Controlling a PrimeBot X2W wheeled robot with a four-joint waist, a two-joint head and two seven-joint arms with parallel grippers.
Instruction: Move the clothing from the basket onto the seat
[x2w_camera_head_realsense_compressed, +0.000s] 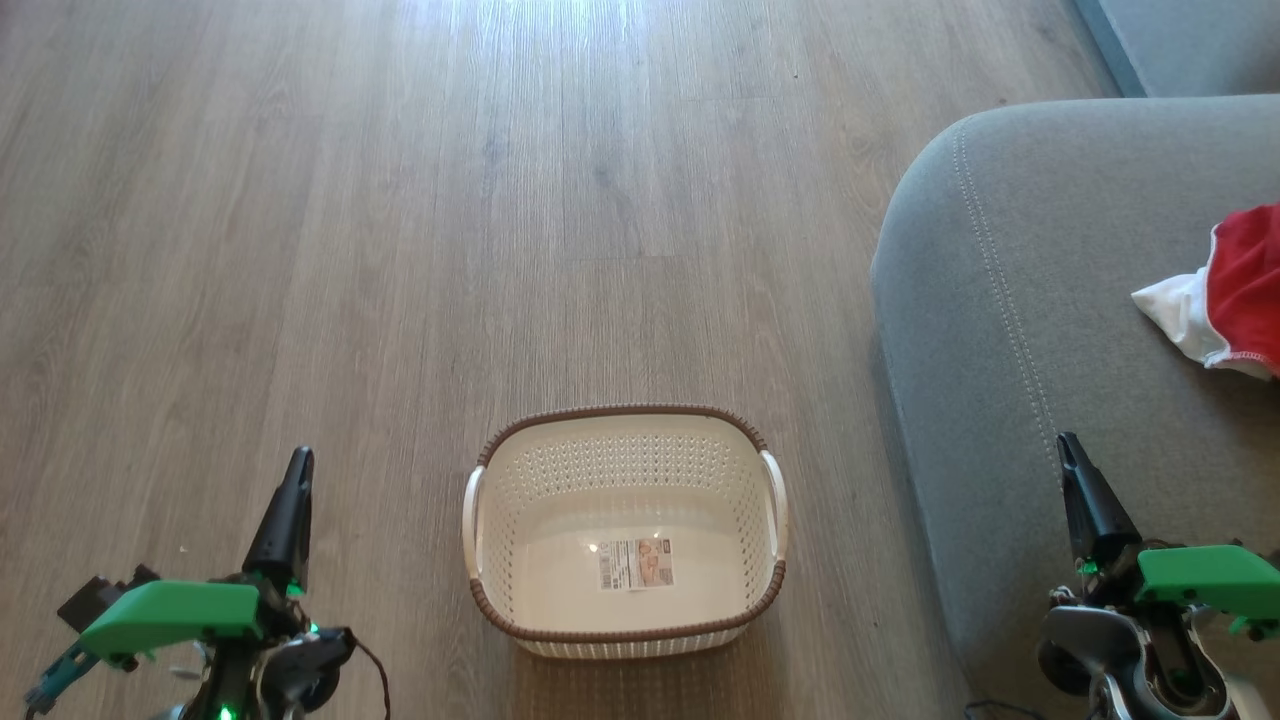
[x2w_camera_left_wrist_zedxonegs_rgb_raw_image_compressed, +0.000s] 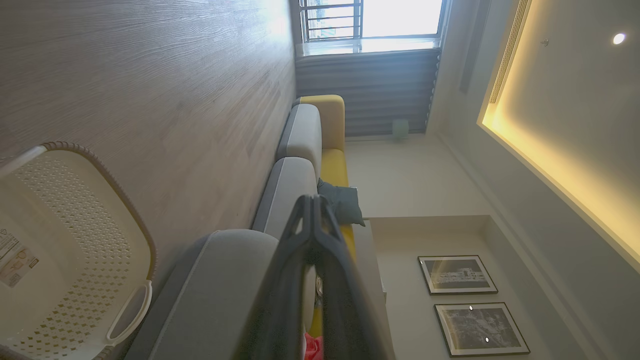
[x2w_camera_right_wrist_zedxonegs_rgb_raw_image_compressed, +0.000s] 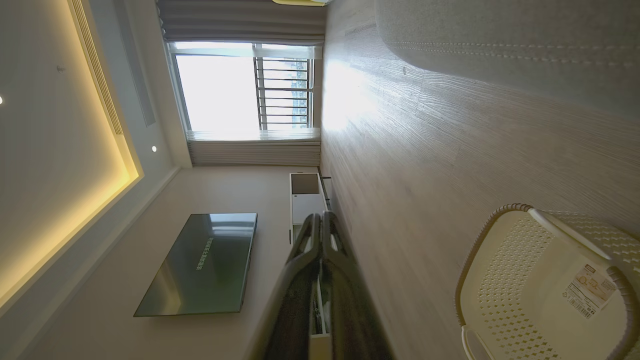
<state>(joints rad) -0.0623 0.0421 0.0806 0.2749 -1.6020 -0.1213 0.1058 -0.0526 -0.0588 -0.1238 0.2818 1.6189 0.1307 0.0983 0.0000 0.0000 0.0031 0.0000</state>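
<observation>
The cream basket (x2w_camera_head_realsense_compressed: 770, 500) with its brown braided rim stands on the floor, low and central in the head view. Inside it I see just a label sticker; its perforated wall also appears in the left wrist view (x2w_camera_left_wrist_zedxonegs_rgb_raw_image_compressed: 75, 210) and the right wrist view (x2w_camera_right_wrist_zedxonegs_rgb_raw_image_compressed: 505, 260). Red clothing (x2w_camera_head_realsense_compressed: 1245, 275) with white trim lies on the grey seat (x2w_camera_head_realsense_compressed: 1010, 300) at the right edge. A bit of red clothing (x2w_camera_left_wrist_zedxonegs_rgb_raw_image_compressed: 314, 347) peeks past my fingers in the left wrist view. My left gripper (x2w_camera_head_realsense_compressed: 298, 458) is shut, left of the basket. My right gripper (x2w_camera_head_realsense_compressed: 1065, 442) is shut, over the seat's front.
Wood-look floor (x2w_camera_head_realsense_compressed: 500, 200) stretches ahead and to the left of the basket. The left wrist view shows more sofa cushions (x2w_camera_left_wrist_zedxonegs_rgb_raw_image_compressed: 300, 135) and a yellow backrest (x2w_camera_left_wrist_zedxonegs_rgb_raw_image_compressed: 330, 120). A wall-mounted TV (x2w_camera_right_wrist_zedxonegs_rgb_raw_image_compressed: 200, 265) and a low cabinet (x2w_camera_right_wrist_zedxonegs_rgb_raw_image_compressed: 306, 195) appear in the right wrist view.
</observation>
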